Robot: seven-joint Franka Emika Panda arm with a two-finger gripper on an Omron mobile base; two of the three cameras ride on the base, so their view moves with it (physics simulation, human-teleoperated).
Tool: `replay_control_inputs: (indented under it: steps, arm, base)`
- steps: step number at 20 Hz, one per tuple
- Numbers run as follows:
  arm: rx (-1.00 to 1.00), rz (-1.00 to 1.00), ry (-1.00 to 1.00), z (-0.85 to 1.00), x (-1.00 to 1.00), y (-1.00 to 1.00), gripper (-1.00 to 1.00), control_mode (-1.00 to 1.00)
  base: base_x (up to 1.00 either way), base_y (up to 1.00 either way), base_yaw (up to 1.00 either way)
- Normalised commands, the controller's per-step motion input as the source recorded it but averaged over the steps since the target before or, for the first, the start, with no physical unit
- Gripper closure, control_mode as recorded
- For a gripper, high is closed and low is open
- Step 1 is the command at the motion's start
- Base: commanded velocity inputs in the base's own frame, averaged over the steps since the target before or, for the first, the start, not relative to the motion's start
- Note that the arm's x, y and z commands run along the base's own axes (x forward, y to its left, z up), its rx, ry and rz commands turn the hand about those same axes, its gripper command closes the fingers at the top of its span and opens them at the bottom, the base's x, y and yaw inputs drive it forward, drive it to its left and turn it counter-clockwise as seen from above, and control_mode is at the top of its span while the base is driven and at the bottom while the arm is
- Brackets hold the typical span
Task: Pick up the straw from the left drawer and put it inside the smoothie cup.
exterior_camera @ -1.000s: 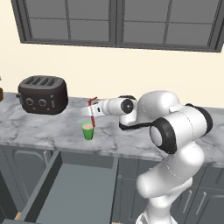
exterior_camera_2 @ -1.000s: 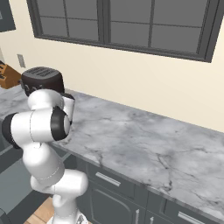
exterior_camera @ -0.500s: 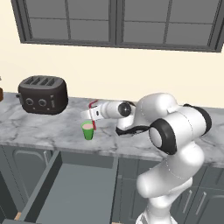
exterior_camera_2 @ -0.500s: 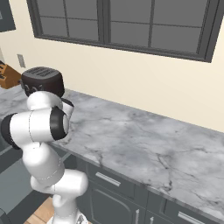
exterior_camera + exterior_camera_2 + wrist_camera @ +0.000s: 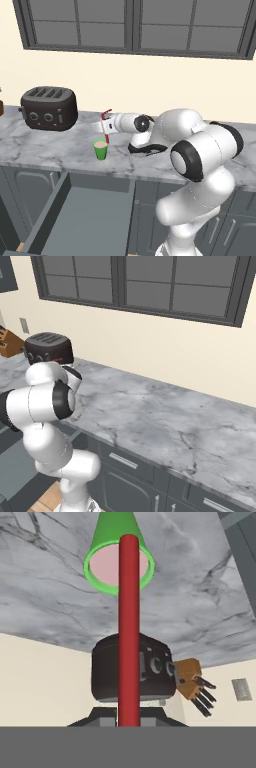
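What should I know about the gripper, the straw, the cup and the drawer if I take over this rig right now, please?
Gripper: shut on the straw, held roughly upright beside the smoothie cup.
Straw's lower end is just outside the cup, near its rim; it is not in the smoothie.
Cup stands on the marble counter, right of the black toaster.
Left drawer hangs open.
Done: straw picked up and brought to the cup.
Left: move it over the cup, lower it in, release.

- A grey-veined marble counter (image 5: pixel 50 147) runs along the cream wall, over dark grey cabinets.
- A black toaster (image 5: pixel 48 107) stands on it towards the left end, near the wall.
- The smoothie cup (image 5: pixel 101 149) stands upright on it, right of the toaster and nearer the front edge.
- A brown knife block (image 5: pixel 9 341), probably on the counter too, sits beyond the toaster.
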Motion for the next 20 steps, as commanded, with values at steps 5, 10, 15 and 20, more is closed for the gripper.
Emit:
replay_control_inputs:
  steps: [5, 10, 15, 20]
  arm:
    - [0.0, 0.0, -0.02, -0.32, 0.08, 0.0, 1.0, -1.0]
    - [0.0, 0.0, -0.04, -0.27, 0.14, 0.0, 1.0, -1.0]
    - [0.0, 0.0, 0.0, -0.35, 0.01, 0.0, 1.0, -1.0]
    - [0.0, 0.0, 0.0, -0.09, 0.03, 0.05, 1.0, -1.0]
  base:
    - [0.0, 0.0, 0.0]
    - [0.0, 0.0, 0.0]
    - [0.0, 0.0, 0.0]
    - [0.0, 0.0, 0.0]
